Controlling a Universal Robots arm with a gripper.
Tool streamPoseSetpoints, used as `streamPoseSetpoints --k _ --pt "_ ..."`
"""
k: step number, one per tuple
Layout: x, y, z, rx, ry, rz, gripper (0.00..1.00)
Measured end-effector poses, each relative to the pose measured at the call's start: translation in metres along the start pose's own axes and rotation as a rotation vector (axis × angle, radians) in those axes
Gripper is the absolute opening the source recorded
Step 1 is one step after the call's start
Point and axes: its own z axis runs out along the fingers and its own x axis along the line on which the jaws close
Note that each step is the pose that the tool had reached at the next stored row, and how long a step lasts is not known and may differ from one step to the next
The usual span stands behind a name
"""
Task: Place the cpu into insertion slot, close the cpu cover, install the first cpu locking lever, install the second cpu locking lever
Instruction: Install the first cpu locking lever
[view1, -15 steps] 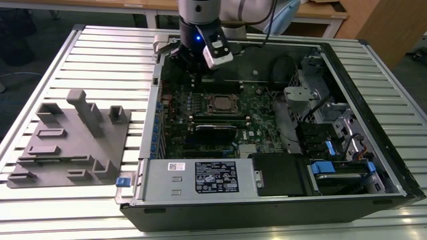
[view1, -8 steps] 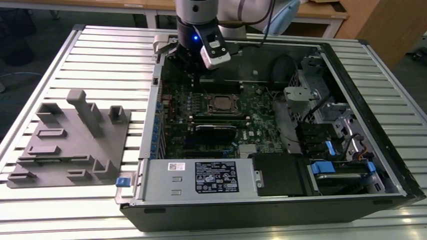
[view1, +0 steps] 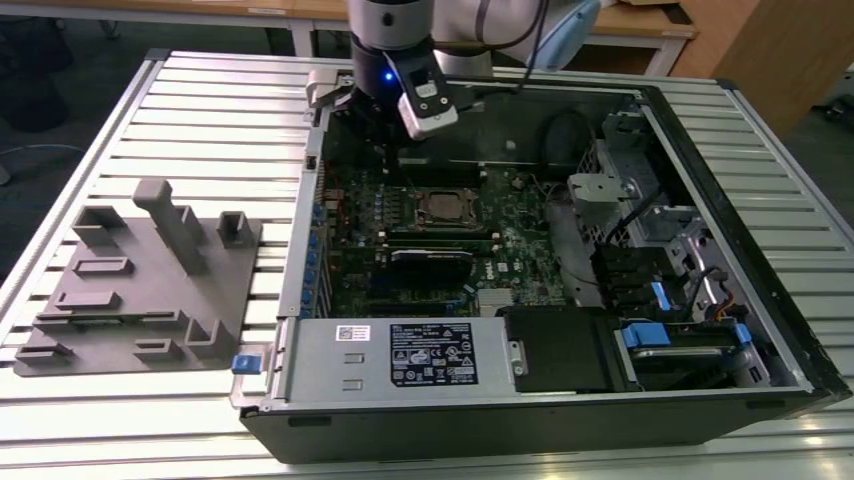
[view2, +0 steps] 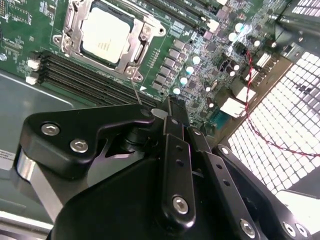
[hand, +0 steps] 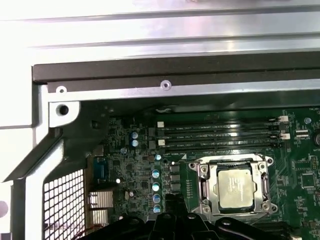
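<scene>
Gripper (view2: 168, 106) tips pinched together, nothing clearly held, poised just beside thin locking lever (view2: 136, 92) (rod stands raised, so I judge it unlatched). Beyond: cpu (view2: 106, 35) seated in insertion slot (hand: 231, 161), cpu cover (hand: 206, 184) down around it. Lever steps left, by look of it.

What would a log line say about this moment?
cpu: in insertion slot | cpu cover: lying flat around it | gripper: over the board, beside the slot

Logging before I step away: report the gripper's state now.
Gripper: closed, holding nothing; it hangs over the green board, near the seated chip.
</scene>
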Motion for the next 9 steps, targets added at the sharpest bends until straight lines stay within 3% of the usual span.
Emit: streamPoseSetpoints --k 6,8,9 --pt "0.006 -0.0007 0.003 -0.008 0.0005 0.0 0.11" --pt "0.0062 -0.0009 0.0046 -0.0168 0.0013 0.0 0.11" --pt "0.0062 -0.0009 0.0051 -0.0266 0.0019 0.001 0.11"
